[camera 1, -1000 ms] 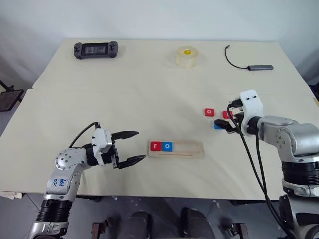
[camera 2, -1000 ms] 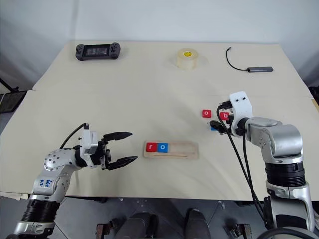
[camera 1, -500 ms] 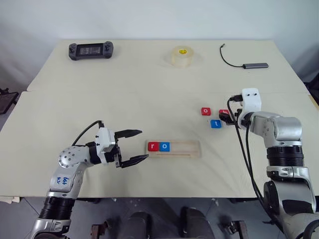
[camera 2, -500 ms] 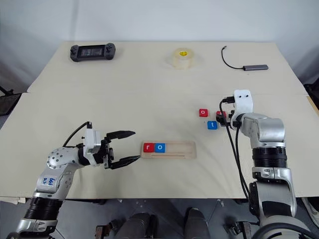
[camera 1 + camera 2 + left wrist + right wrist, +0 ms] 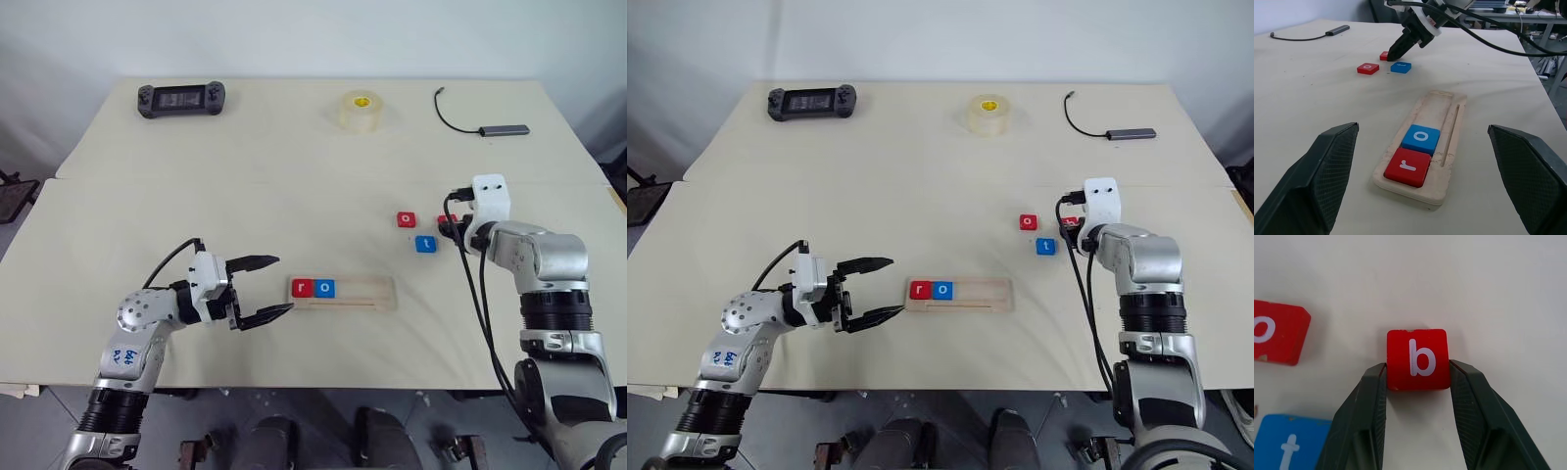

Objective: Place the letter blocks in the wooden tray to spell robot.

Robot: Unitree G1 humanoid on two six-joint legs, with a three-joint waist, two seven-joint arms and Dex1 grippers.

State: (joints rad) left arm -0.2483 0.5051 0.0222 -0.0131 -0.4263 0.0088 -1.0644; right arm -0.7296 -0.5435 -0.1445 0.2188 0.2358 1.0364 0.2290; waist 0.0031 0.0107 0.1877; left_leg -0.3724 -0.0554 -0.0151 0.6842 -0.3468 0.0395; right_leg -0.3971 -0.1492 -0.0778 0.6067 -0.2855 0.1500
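While the red b block (image 5: 1418,359) is pinched between the right gripper (image 5: 1418,382) fingers, it is largely hidden behind that gripper in the head views. At its 9 o'clock lies the red o block (image 5: 407,219); the blue t block (image 5: 425,244) at 7. The wooden tray (image 5: 367,292) carries r and o. The left gripper (image 5: 266,286) is held spread, empty, beside the tray.

Red b block (image 5: 1418,359), white letter; blue t block (image 5: 1289,445); pale wooden tray (image 5: 1449,129); black fingers (image 5: 1364,423)
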